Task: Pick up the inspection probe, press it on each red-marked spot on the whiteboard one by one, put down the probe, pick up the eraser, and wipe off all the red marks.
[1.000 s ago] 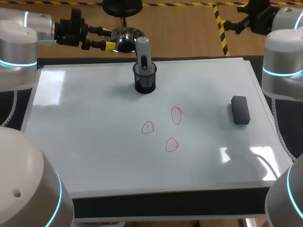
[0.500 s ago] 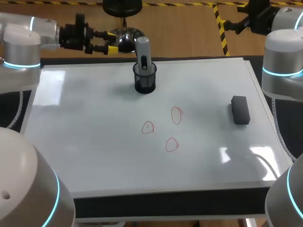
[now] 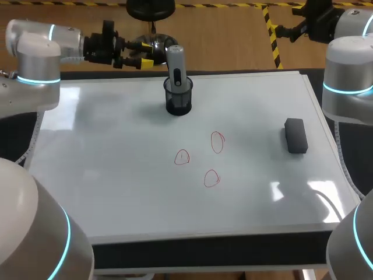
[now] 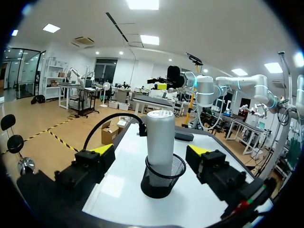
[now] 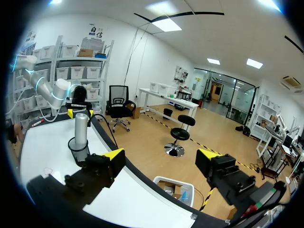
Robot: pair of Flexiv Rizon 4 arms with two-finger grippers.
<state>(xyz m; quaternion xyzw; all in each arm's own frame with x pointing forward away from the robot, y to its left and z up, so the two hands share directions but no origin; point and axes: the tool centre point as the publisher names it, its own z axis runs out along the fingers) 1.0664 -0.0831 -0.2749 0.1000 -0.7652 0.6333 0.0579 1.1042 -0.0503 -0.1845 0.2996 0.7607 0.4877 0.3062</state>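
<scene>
Both fingers [image 4: 101, 151] of the left gripper [image 4: 151, 151] stand apart; the upright probe [image 4: 160, 137] in its cup [image 4: 161, 179] lies straight ahead, in line with their gap.

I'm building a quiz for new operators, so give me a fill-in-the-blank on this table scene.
1. The whiteboard bears ____ red marks.
2. The ____ stands upright in the black mesh cup.
3. In the head view, the eraser lies on the marks' ____ side.
4. The left pincer, near the cup, is ____.
Missing words: three; inspection probe; right; open.
</scene>
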